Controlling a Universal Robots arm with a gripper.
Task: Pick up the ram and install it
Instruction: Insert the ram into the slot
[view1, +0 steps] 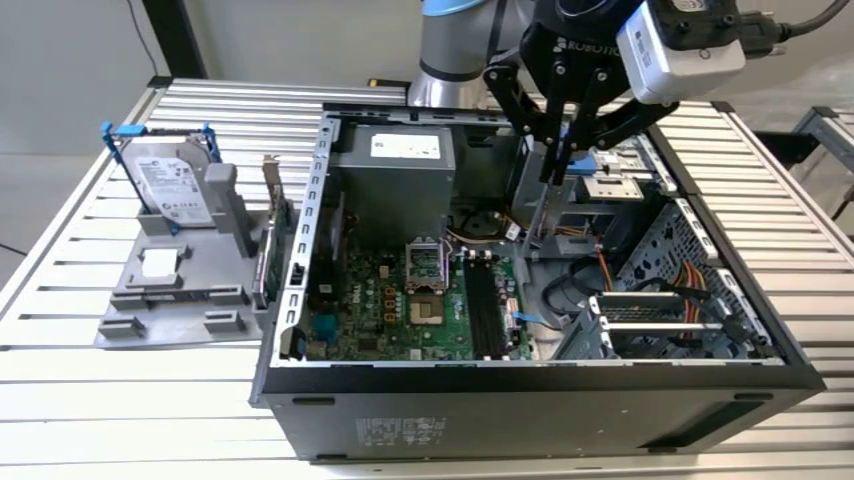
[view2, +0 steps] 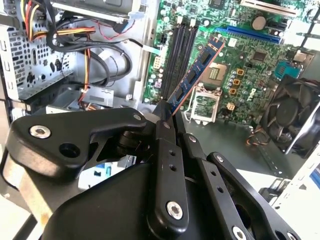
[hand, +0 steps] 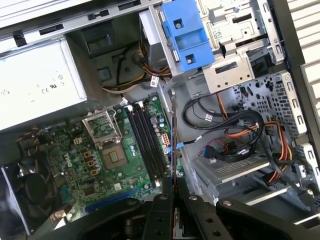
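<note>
**Ram gripped above the open case, not seated**

At the exterior view's left, a grey holder (view1: 167, 300) sits on the slatted table (view1: 80, 400). A silver hard drive (view1: 174, 185) with blue clips stands upright in it. In the holder's right end, a card with a metal bracket (view1: 276, 230) stands on edge beside the computer case (view1: 534, 420).

The case lies open on its side. Inside it, the grey power supply (view1: 394, 180) sits at the far end. The green motherboard (view1: 380, 305) lies nearer the camera, with its processor socket (view1: 430, 300) uncovered. The black memory slots (view1: 483, 310) run along the motherboard's right edge in this view, and they look unfilled.

Above the slots hangs the gripper (view1: 554, 165), its black fingers (view2: 165, 150) clenched on one end of the ram (view1: 547, 215). The stick hangs down into the case, clear of the board and near the slots but not in one. In the second wrist view the ram (view2: 195, 75) slants across the slots towards the socket. In the first wrist view it is seen edge-on (hand: 173, 145), just beside the slots.

Further right are the metal drive cage (view1: 663, 308) and loops of orange and black cables (view1: 687, 280).
</note>
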